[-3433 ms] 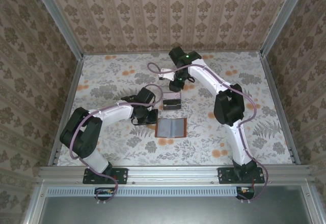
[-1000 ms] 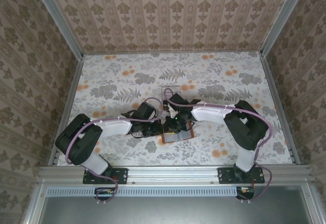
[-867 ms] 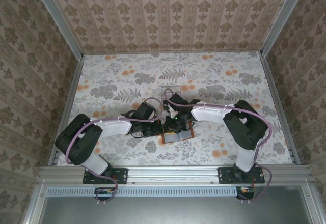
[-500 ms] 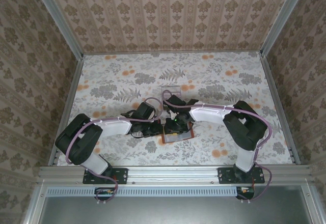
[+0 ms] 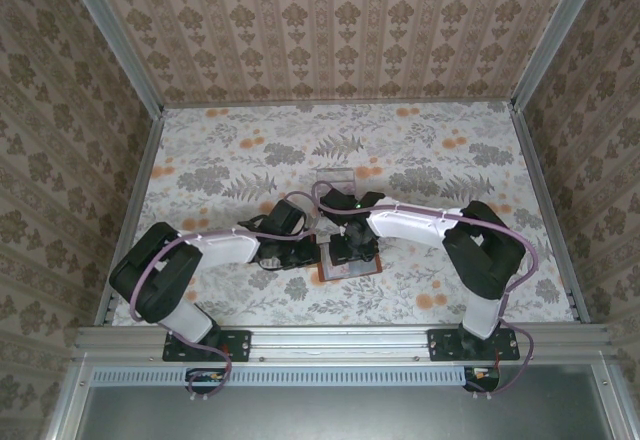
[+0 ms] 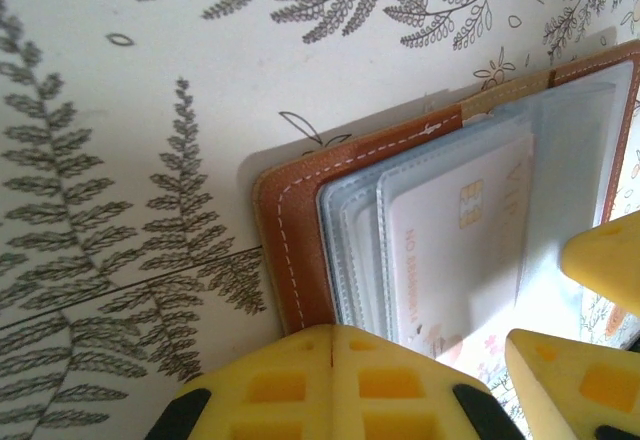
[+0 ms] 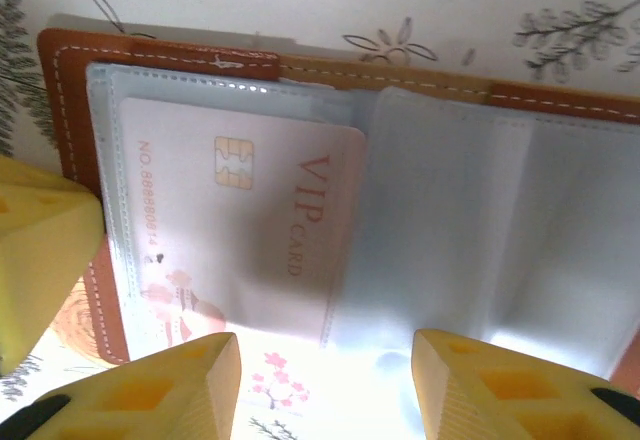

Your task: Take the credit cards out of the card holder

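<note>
Here the wide-open right tool hangs over the card holder, whose credit card lies front-back in its left half, nearer the shut left tool.

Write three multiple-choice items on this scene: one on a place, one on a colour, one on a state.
1. Where is the VIP card?
A) on the bare table
B) in a clear sleeve of the card holder
C) gripped by an end effector

2. What colour is the card holder's leather?
A) black
B) green
C) reddish-brown

3. How is the right end effector?
A) open
B) shut on a card
C) shut on nothing

Key:
1 B, the plastic lies over the card.
2 C, the stitched border is reddish-brown.
3 A, its jaws stand apart above the holder.
</note>
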{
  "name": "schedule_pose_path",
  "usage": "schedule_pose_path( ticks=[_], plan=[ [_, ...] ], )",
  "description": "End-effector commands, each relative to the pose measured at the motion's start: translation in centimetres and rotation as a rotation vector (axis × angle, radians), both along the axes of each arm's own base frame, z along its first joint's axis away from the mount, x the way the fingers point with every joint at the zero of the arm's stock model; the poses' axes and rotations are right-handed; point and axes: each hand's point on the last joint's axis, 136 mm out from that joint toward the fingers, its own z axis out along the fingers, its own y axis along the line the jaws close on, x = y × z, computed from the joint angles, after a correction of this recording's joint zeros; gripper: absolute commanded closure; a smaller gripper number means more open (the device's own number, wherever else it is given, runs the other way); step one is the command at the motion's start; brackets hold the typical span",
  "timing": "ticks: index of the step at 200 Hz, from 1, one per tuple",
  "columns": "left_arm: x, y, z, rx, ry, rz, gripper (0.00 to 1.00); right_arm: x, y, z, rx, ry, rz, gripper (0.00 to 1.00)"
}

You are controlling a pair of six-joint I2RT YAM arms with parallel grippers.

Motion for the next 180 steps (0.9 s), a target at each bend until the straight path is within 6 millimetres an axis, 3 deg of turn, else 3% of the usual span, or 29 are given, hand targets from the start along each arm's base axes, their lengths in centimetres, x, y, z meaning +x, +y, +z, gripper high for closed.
schedule_pose_path(
  ticks=[1, 51, 73, 100, 126, 157, 180],
  plan=[
    [-1.5, 1.8, -2.4, 0.112, 0.079, -0.002, 1.0, 0.1, -2.4, 1.7, -0.114, -0.051, 0.016, 0.49],
    [-1.4, 1.8, -2.3, 0.118, 0.08, -0.003, 1.0, -0.1, -3.3, 2.7, -0.135, -0.073, 0.012, 0.55],
    [-1.4, 1.9, -2.3, 0.125, 0.079, -0.003, 1.0, -0.1, -3.2, 2.9, -0.126, -0.076, 0.014, 0.65],
    [-1.3, 1.9, -2.2, 0.134, 0.076, -0.008, 1.0, -0.1, -3.1, 2.7, -0.116, -0.073, 0.019, 0.87],
    [-1.2, 2.3, -2.5, 0.158, 0.08, -0.011, 1.0, -0.1, -3.6, 2.0, -0.122, -0.07, 0.012, 0.96],
    [-1.1, 2.8, -2.8, 0.181, 0.081, -0.009, 1.0, -0.1, -4.9, 0.7, -0.152, -0.052, -0.004, 0.98],
    [-1.1, 2.9, -3.0, 0.189, 0.085, -0.009, 1.0, 0.0, -5.8, -0.1, -0.169, -0.045, -0.02, 0.93]
  ],
)
